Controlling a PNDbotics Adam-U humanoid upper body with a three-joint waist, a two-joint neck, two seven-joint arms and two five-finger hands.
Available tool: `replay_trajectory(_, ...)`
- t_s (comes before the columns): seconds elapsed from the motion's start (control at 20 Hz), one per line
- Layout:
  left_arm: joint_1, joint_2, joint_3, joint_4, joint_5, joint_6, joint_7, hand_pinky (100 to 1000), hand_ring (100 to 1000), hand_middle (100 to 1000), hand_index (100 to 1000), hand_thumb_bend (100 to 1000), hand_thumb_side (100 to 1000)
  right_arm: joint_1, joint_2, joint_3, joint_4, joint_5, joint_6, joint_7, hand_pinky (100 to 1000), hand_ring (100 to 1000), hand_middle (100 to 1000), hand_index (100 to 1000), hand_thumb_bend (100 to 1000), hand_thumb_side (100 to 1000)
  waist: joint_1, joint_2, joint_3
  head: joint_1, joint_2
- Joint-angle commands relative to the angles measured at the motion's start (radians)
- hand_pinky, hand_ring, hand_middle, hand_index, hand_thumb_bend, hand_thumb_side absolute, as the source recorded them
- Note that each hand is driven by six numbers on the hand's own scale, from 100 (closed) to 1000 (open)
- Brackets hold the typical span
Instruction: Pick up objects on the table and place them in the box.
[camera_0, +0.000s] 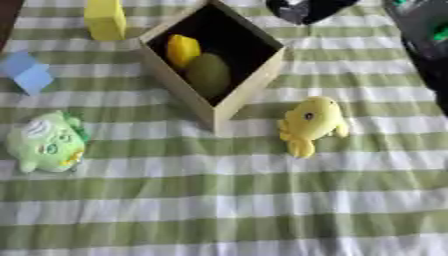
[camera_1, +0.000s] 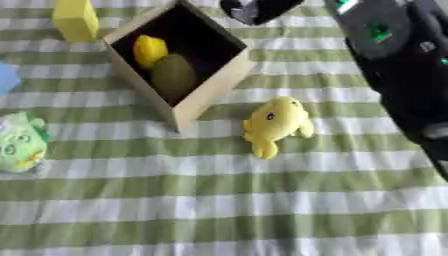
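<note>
A wooden box (camera_0: 250, 86) with a dark inside stands at the upper middle, set cornerwise. In it lie a yellow object (camera_0: 182, 49) and an olive green object (camera_0: 208, 74). A yellow plush toy (camera_0: 311, 122) lies on the cloth just right of the box's near corner. At the left edge lies a green plush toy (camera_0: 48, 142). My right arm (camera_1: 398, 65), black, runs down the right side. A black and silver part, seemingly my right hand (camera_1: 254, 9), shows at the top edge beyond the box and is cut off. My left hand is not visible.
A yellow block (camera_0: 105, 19) stands at the top left beside the box. A blue object (camera_0: 26, 72) lies at the left edge. The green and white striped cloth (camera_0: 227, 200) covers the table, with bare cloth across the near half.
</note>
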Motion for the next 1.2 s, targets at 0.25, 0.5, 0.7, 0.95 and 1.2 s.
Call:
replay_trajectory(0.25,-0.003,0.034,0.009,-0.015,-0.008,-0.001,0.004,787,797,710,874,100,754,0.214,-0.246,-0.049,-0.205,-0.111,-0.018,-0.015,910,962,866,923,220,100,-0.017,-0.194,-0.009,0.026,0.004)
replay_trajectory(0.5,0.001,0.034,0.009,-0.015,-0.008,0.0,0.004,787,798,710,874,100,754,0.348,-0.28,-0.065,-0.243,-0.136,-0.024,-0.008,916,962,860,920,173,122,-0.017,-0.202,-0.01,0.028,0.003)
replay_trajectory(0.7,0.002,0.034,0.008,-0.015,-0.006,0.001,0.004,787,798,711,874,100,753,0.407,-0.272,-0.064,-0.239,-0.136,-0.026,0.002,922,965,865,924,145,161,-0.015,-0.206,-0.01,0.022,0.003)
replay_trajectory(0.95,0.002,0.029,0.003,-0.015,-0.003,0.004,-0.001,787,799,711,874,100,755,0.413,-0.238,-0.038,-0.198,-0.104,-0.018,0.009,925,969,872,928,135,183,-0.012,-0.206,-0.005,0.009,0.0)
replay_trajectory(1.2,0.005,0.026,0.002,-0.015,0.0,0.007,-0.002,787,800,711,874,100,757,0.408,-0.197,-0.007,-0.156,-0.105,-0.017,0.021,932,974,877,933,100,228,-0.008,-0.205,-0.002,0.002,0.002)
